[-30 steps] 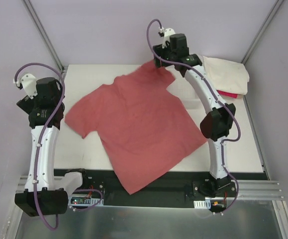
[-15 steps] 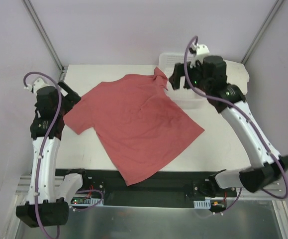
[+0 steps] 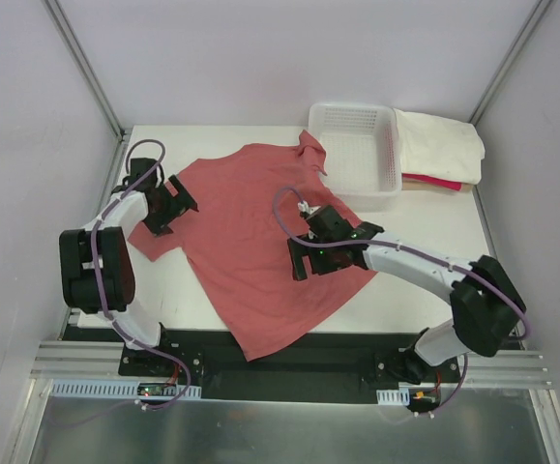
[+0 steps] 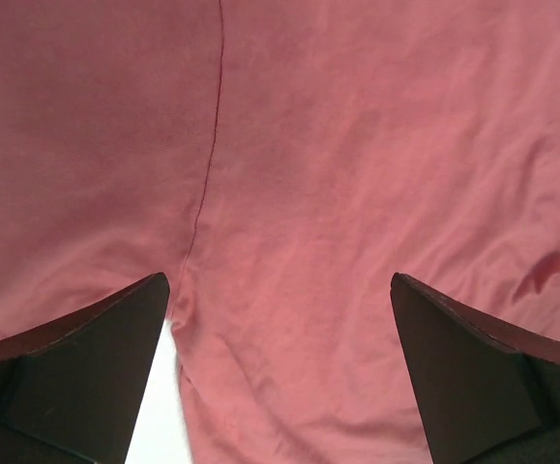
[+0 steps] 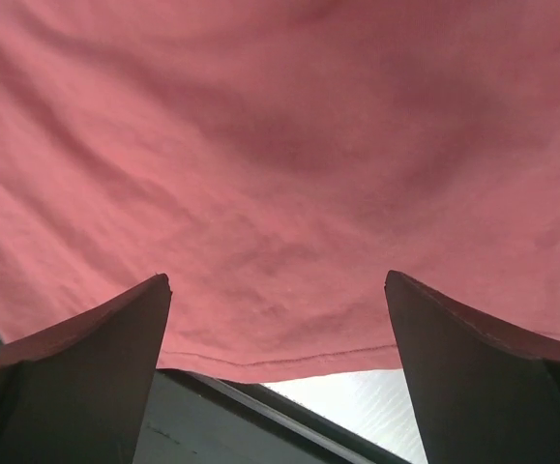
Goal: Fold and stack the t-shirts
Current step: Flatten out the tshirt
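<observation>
A dusty salmon-red t-shirt (image 3: 250,232) lies spread flat on the table, its hem hanging over the near edge. My left gripper (image 3: 172,209) stands open low over the shirt's left sleeve; in the left wrist view (image 4: 280,280) the sleeve seam and red cloth (image 4: 338,174) fill the space between its fingers. My right gripper (image 3: 300,262) is open over the shirt's lower body; the right wrist view (image 5: 278,278) shows the hem (image 5: 289,360) between its fingers. Neither grips cloth. A folded cream-white t-shirt (image 3: 442,143) lies at the back right on a bright pink-red one (image 3: 438,182).
A white lattice basket (image 3: 355,145) stands at the back, touching the red shirt's far sleeve and the folded shirts. The black front rail (image 3: 357,343) runs along the table's near edge. Bare white table (image 3: 434,242) shows to the right of the shirt.
My right arm swung from the back right by the basket down to the shirt's middle. My left arm folded down over the left sleeve. The shirt stays flat.
</observation>
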`<action>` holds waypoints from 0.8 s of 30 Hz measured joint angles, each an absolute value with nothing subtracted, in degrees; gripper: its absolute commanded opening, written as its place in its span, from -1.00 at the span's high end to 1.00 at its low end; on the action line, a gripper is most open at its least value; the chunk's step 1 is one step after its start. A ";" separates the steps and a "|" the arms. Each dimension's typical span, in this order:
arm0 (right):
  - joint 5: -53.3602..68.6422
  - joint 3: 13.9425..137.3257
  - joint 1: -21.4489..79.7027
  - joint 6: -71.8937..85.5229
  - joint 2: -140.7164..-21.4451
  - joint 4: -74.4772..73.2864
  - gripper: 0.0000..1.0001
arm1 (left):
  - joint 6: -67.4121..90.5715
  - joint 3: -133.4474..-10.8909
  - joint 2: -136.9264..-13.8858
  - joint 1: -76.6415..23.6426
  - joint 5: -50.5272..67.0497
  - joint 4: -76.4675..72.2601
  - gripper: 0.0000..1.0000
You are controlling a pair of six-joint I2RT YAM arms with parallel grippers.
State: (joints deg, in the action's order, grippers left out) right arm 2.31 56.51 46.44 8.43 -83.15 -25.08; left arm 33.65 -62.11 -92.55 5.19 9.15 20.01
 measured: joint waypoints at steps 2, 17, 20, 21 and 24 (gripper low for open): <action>1.93 56.49 46.78 9.82 -86.59 -24.88 -0.93 | 33.67 -62.13 -95.42 4.89 9.80 19.66 -0.99; 0.78 56.10 36.03 13.98 -95.31 -23.79 -0.93 | 36.53 -48.47 -89.17 -7.18 4.97 13.54 -0.98; -0.03 57.14 30.06 13.93 -95.70 -25.39 -0.93 | 38.52 -45.87 -86.83 -15.90 4.27 12.73 -0.98; -0.60 57.49 28.21 13.93 -96.03 -25.80 -0.93 | 39.64 -45.15 -86.02 -19.22 4.03 12.51 -0.99; -4.75 61.25 23.11 13.19 -99.00 -29.21 -0.93 | 43.46 -43.99 -84.71 -29.02 3.95 12.53 -0.99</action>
